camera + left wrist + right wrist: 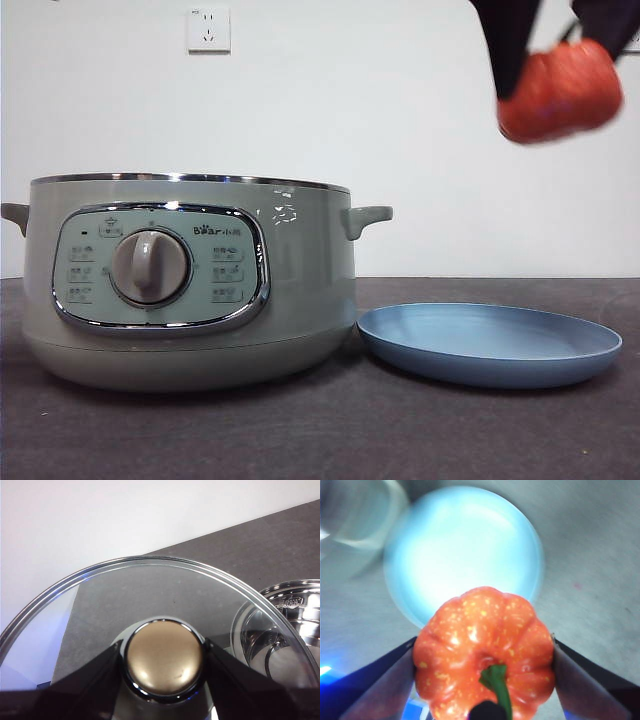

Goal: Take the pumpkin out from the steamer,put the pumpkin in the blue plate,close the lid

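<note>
My right gripper [556, 62] is shut on the orange-red pumpkin [560, 92] and holds it high in the air above the right part of the blue plate [490, 342]. In the right wrist view the pumpkin [484, 650], with its green stem, sits between the jaws, and the plate [462, 550] lies blurred below. The sage-green steamer [190, 280] stands open at the left, without its lid. My left gripper [164, 660] is shut on the knob of the glass lid [150, 590] and holds it high above the level of the steamer's chrome rim [287, 615].
The dark grey table top [400, 430] reaches to a white wall with a power socket [208, 30]. The plate lies just right of the steamer, nearly touching its base.
</note>
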Available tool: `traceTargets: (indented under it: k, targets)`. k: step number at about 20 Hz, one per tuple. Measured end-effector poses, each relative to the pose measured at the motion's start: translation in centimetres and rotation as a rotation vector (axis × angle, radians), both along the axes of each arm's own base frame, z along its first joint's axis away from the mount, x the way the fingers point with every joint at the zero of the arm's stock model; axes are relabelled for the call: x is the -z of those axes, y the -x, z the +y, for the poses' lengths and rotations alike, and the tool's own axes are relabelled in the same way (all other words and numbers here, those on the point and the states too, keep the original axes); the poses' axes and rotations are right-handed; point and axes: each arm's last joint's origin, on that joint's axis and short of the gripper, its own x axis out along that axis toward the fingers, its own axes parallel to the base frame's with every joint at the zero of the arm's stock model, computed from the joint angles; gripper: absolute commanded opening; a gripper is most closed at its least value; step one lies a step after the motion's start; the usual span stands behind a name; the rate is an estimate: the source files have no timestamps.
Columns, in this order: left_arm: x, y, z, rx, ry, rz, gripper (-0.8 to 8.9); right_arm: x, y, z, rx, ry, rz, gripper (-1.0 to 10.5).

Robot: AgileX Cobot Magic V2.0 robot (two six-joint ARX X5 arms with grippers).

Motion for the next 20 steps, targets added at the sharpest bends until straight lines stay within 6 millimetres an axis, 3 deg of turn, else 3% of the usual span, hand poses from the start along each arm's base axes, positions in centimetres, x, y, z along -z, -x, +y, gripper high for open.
traceTargets:
  k: [4,10,20]
  targets:
    - [0.0,0.0,-0.2,0.049,0.019,0.01,-0.08,3.1,0.9,-0.6,0.018,-0.048,-0.076,-0.2]
    - [0.1,0.0,-0.3,0.091,0.035,0.019,-0.08,8.5,-0.5,0.2,0.021,-0.113,-0.172,-0.2]
    - [-0.4,-0.2,-0.4,0.091,0.058,-0.03,-0.08,13.1,-3.3,1.2,0.035,-0.084,-0.126,0.0]
